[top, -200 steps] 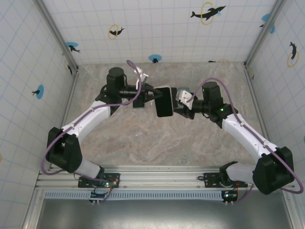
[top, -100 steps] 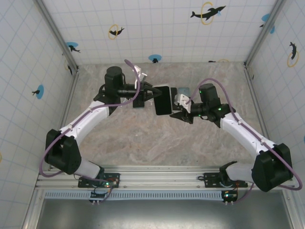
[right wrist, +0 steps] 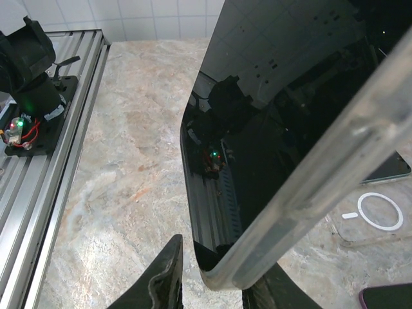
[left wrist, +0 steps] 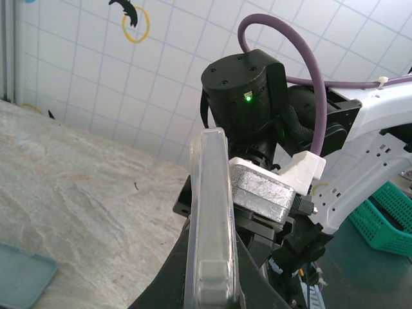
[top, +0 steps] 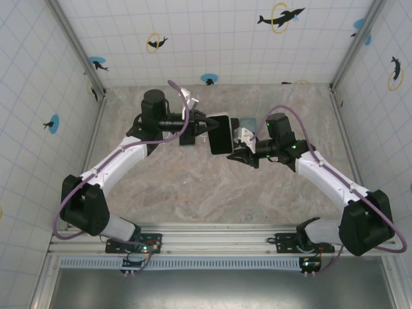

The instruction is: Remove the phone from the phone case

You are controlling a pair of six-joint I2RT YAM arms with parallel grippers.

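Right, the left gripper [left wrist: 212, 286] is clamped on the clear phone case [left wrist: 209, 212], holding it in the air above the back middle of the table [top: 193, 193]. The right gripper [right wrist: 215, 283] straddles the case's lower corner, a finger on each side of the rim; whether it pinches yet I cannot tell. The phone [right wrist: 283, 116] sits inside, its dark screen showing. I'd say the right fingers should hook only the lip and peel that corner away while the left holds firm.

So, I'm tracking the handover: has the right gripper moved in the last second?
Yes. From above, the right gripper has slid left, away from the right corner post, closing in on the phone.
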